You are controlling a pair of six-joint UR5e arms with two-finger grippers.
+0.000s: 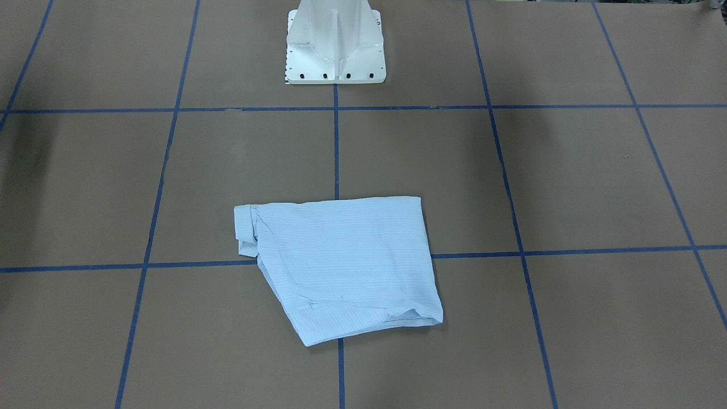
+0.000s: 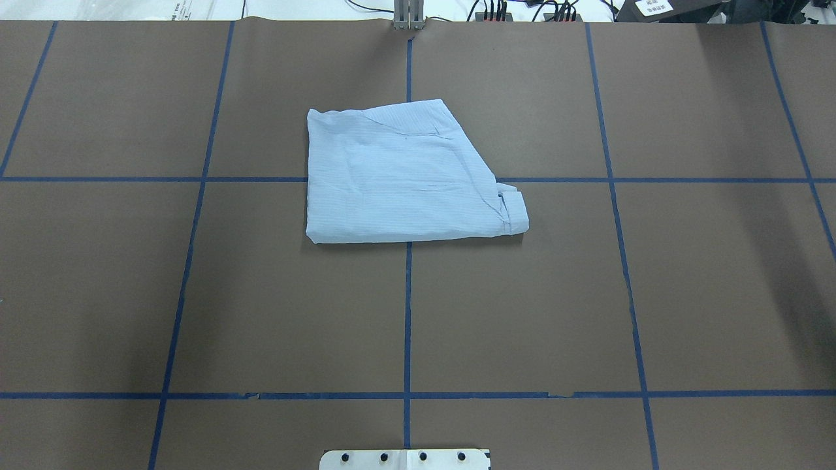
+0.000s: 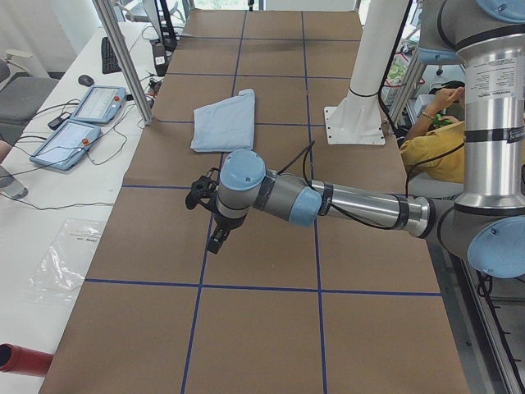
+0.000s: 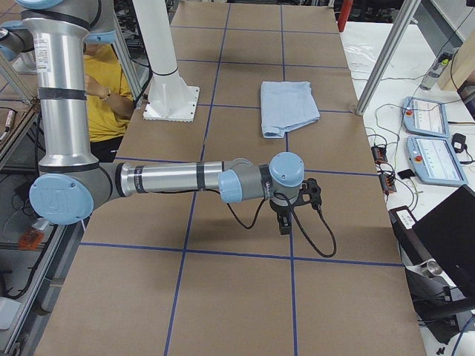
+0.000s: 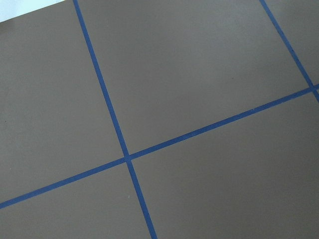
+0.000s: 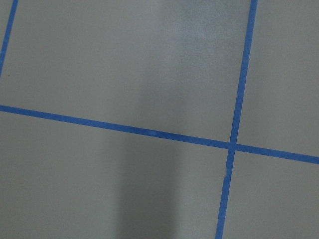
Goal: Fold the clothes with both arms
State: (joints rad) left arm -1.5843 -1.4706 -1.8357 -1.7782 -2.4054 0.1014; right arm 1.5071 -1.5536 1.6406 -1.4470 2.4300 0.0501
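Observation:
The light blue shirt lies folded into a flat, roughly four-sided packet on the brown table, straddling the centre tape line on the far side from the robot's base. It also shows in the front-facing view and both side views. My left gripper hangs above bare table, well away from the shirt towards the table's left end. My right gripper hangs likewise towards the right end. Both grippers show only in side views, so I cannot tell whether they are open or shut. The wrist views show only table and tape.
The white pedestal base stands at the robot's side of the table. Blue tape lines grid the brown surface. Teach pendants and a metal post stand on the white bench beyond the table's far edge. A person in yellow sits behind the robot.

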